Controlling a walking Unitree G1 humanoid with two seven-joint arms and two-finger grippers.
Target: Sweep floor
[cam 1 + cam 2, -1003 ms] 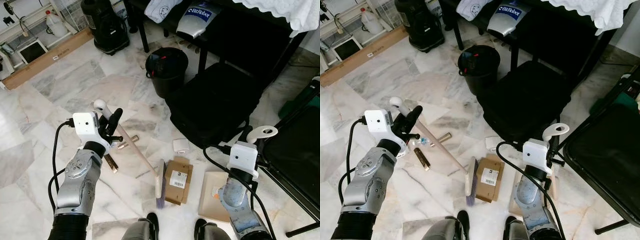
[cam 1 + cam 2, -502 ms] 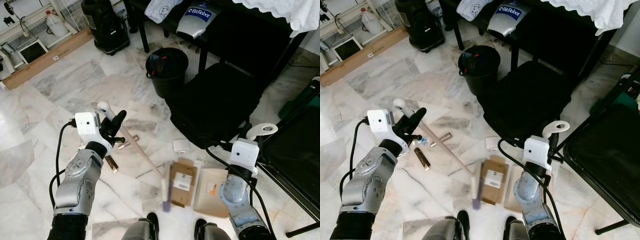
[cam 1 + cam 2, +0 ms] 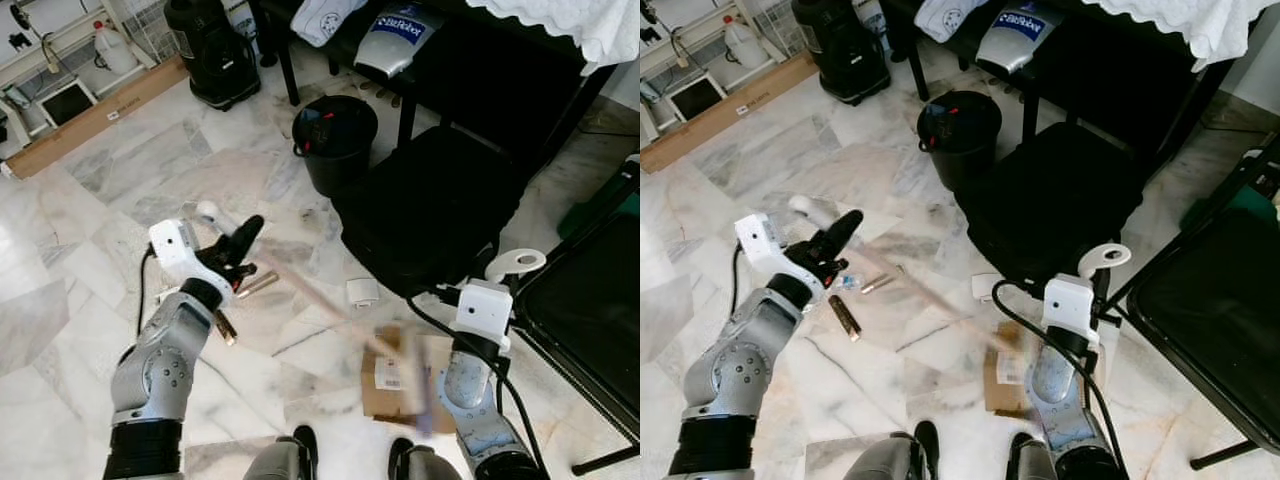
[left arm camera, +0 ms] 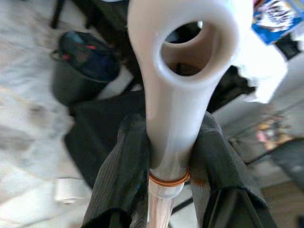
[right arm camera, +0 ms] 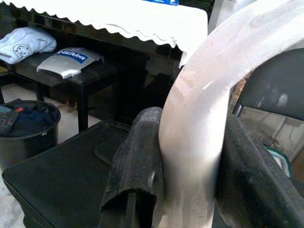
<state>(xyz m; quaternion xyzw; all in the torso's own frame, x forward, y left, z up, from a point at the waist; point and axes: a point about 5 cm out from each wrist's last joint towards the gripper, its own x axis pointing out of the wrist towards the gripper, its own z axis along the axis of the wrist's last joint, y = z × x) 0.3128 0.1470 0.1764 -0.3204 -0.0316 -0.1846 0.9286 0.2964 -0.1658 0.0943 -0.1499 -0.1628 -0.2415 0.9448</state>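
two claws are at work over a marble floor [image 3: 90,260] strewn with litter. the left claw [image 3: 238,243] is pinched tight around the upper end of a broom [image 3: 300,285], its black fingers [image 4: 118,175] pressed on either side of the white looped grip just above an orange ring. from there the pale shaft slants down across the floor toward the robot's right, its lower part and head smeared by motion blur near a flattened cardboard box [image 3: 388,385] with a white label, which lies on the floor just in front of the robot's feet. the right claw [image 3: 503,272] grips the white curved handle of a dustpan [image 3: 520,263], fingers [image 5: 137,161] closed on both sides of it, low on the robot's right beside the box; the pan itself is partly hidden behind the arm.

a small white box [image 3: 361,292] lies on the floor at the near edge of a black bag [image 3: 430,205]. a black bin [image 3: 333,140] holding dark clutter stands just behind that bag. a brass-coloured tube [image 3: 257,284] and a darker stick [image 3: 224,327] lie on the tiles beside the left arm.

at the back, a dark desk [image 3: 480,70] carries a silver pouch with blue lettering [image 3: 398,40], a pale folded garment [image 3: 325,18] and a white scalloped cloth [image 3: 580,22]. a black appliance [image 3: 208,50] and a long plank [image 3: 95,115] sit toward the far left.
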